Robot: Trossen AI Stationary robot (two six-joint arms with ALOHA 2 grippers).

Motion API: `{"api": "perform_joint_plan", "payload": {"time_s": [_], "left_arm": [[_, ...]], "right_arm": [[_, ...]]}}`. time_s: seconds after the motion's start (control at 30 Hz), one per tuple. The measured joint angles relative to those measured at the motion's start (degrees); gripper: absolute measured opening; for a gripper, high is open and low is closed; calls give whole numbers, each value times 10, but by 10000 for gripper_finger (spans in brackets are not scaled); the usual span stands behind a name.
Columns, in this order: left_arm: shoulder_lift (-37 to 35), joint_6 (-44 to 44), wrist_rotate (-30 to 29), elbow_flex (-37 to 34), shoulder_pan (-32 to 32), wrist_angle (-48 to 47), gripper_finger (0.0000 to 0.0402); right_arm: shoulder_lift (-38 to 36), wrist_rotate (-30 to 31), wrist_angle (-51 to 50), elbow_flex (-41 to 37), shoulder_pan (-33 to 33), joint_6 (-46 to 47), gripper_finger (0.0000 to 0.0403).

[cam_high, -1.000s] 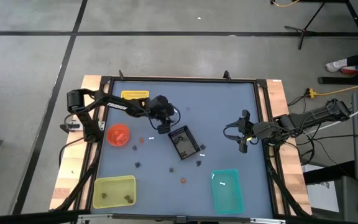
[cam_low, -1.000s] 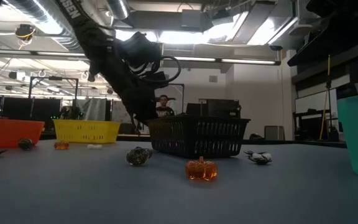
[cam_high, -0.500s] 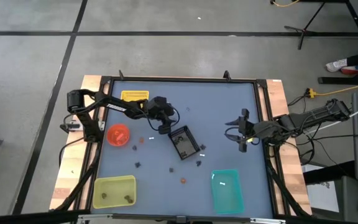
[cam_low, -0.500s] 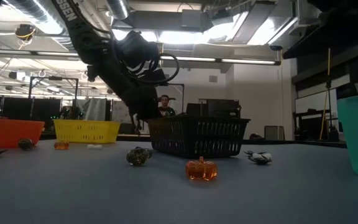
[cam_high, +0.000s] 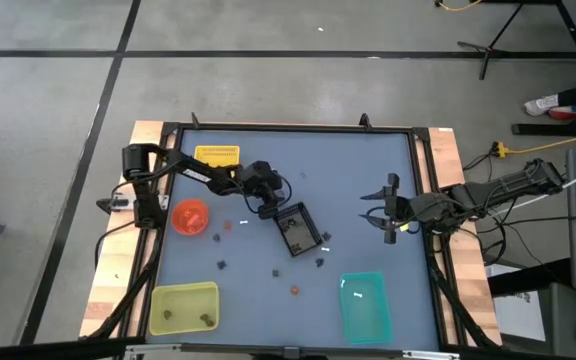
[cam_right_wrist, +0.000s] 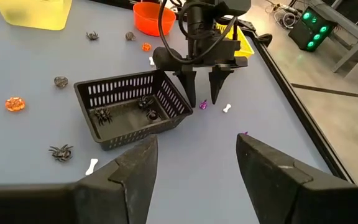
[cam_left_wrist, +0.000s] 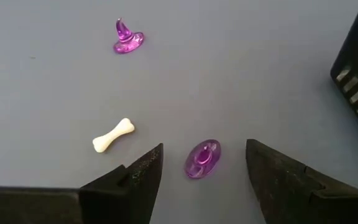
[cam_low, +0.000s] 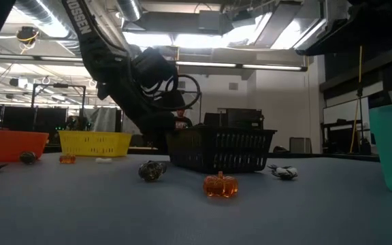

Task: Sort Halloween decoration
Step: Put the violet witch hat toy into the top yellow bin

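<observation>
Between the spread fingers of the left gripper (cam_left_wrist: 204,171), low in frame, the purple trinket (cam_left_wrist: 202,159) sits centred: descend straight, then pinch gently.

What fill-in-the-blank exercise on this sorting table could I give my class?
1. The left gripper hangs with open fingers over a small ____ trinket.
2. Beside that trinket lies a white ____.
3. The black basket holds small black ____.
4. In the low view, the orange trinket nearest the camera is shaped like a ____.

Missing words: purple; bone; spiders; pumpkin
</observation>
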Motion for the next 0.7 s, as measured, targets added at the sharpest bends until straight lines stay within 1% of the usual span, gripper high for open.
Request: {"api": "perform_joint_plan", "payload": {"time_s": [0.13,0.43,0.7], "left_arm": [[0,1,0,0,0,0,202],[0,1,0,0,0,-3,145],[0,1,-1,0,0,-4,106]], "right_arm": [[0,2,0,0,0,0,215],[0,10,0,0,0,-10,215],[0,10,0,0,0,-10,215]]}}
